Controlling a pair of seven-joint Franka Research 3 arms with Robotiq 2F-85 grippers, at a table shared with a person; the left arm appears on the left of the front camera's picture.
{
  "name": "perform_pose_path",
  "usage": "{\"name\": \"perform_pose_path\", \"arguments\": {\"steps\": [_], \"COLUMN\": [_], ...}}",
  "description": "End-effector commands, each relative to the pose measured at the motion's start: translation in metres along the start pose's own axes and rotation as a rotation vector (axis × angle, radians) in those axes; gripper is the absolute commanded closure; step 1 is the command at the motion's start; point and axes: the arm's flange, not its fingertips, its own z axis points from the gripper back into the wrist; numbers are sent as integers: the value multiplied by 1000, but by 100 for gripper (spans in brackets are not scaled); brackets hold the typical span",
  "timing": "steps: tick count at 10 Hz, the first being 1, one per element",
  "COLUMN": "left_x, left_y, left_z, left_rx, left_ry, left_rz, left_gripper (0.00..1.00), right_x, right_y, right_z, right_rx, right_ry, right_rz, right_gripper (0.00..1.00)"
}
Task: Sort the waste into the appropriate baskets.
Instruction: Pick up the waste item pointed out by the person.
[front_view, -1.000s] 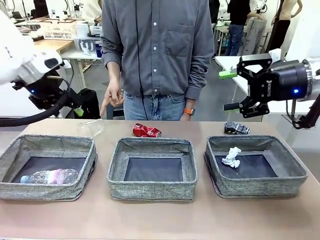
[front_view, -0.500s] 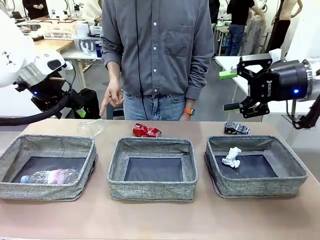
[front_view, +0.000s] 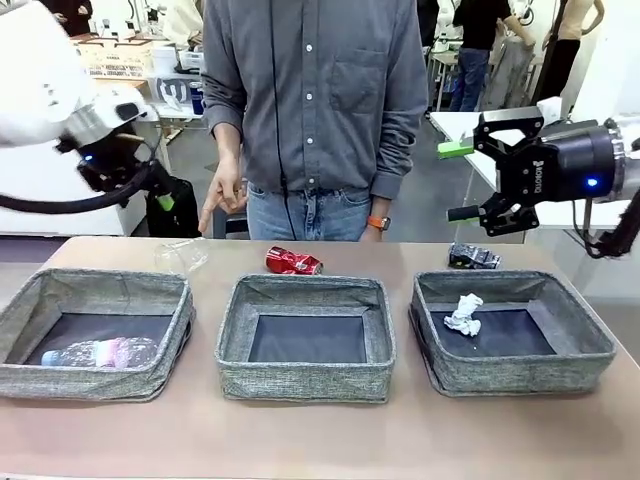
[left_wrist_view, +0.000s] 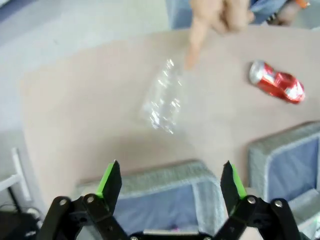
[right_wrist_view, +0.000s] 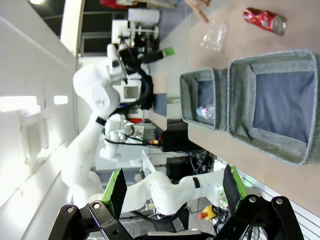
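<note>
We've two of five sorted: labelled bottle (front_view: 100, 352) in left basket (front_view: 100, 285), paper wad (front_view: 463, 313) in right basket (front_view: 510, 283); clear bottle (front_view: 180, 256), red can (front_view: 293, 262), dark can (front_view: 473, 257) wait on table (front_view: 320, 440) behind; left gripper (left_wrist_view: 170, 172), right gripper (right_wrist_view: 175, 175) both spread, empty.

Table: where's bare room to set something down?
The table is bare along its near strip, before the three baskets; the middle basket is empty too. The far edge is crowded: clear bottle, red can, dark can.

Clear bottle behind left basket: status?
Left gripper open, raised. Right gripper open, raised. Clear bottle lying on table, ungripped. Person's hand pointing at it.
</note>
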Motion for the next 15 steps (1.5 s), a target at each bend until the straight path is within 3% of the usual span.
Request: {"name": "perform_pose_path", "arguments": {"steps": [1,3,8,11,15], "left_x": [56,65,56,54,59], "left_y": [17,21,21,16,18], "left_z": [-18,-42,-99,-136,-171], "left_rx": [29,-15,-100,-142,-86], "left_ry": [133,224,297,307,294], "left_rz": [-51,-101,-154,-169,-150], "left_gripper": [0,0,0,0,0], "right_x": [-1,-1,-1,-1,-1], "right_y": [2,2,2,2,2], "right_z": [0,0,0,0,0], "right_rx": [3,3,3,3,3], "right_ry": [1,1,1,1,1], "right_rz": [-15,-15,-15,-15,-15], "right_gripper": [0,0,0,0,0]}}
